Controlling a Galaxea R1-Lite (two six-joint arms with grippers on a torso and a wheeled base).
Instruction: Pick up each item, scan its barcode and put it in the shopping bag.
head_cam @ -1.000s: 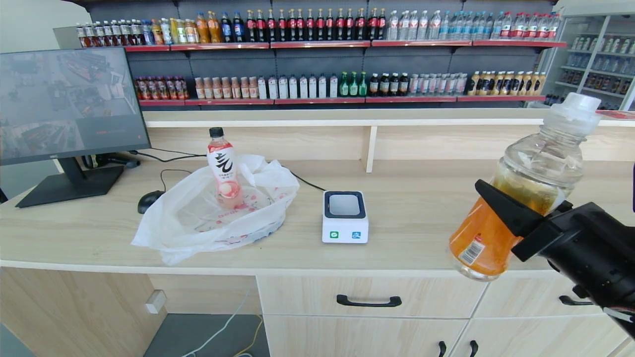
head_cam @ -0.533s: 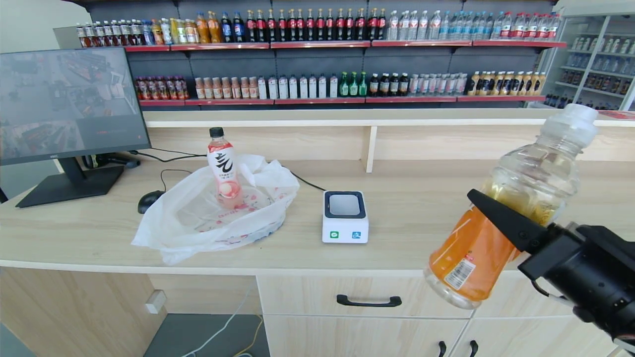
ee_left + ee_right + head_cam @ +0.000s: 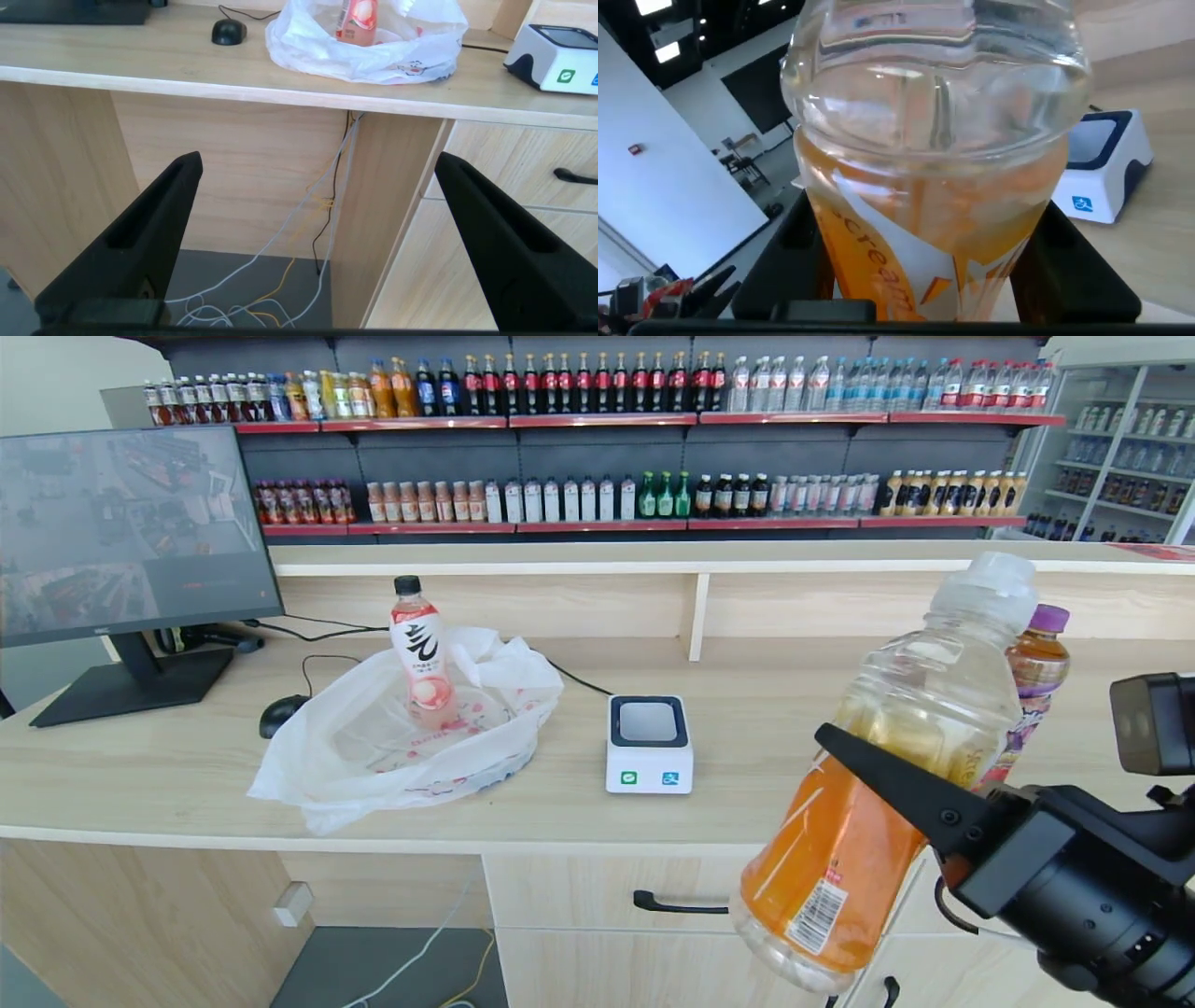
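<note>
As orange btl (image 3: 822,859) stands in front, purple-cap btl (image 3: 1036,677) half-hidden.

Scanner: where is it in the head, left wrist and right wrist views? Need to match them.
Head: scanner mid-counter, between the bag and the held orange bottle.
Left wrist: scanner near the counter's front edge, beside the bag, not touching it.
Right wrist: scanner on the counter behind the orange bottle.
Shared landmark: the counter.
</note>
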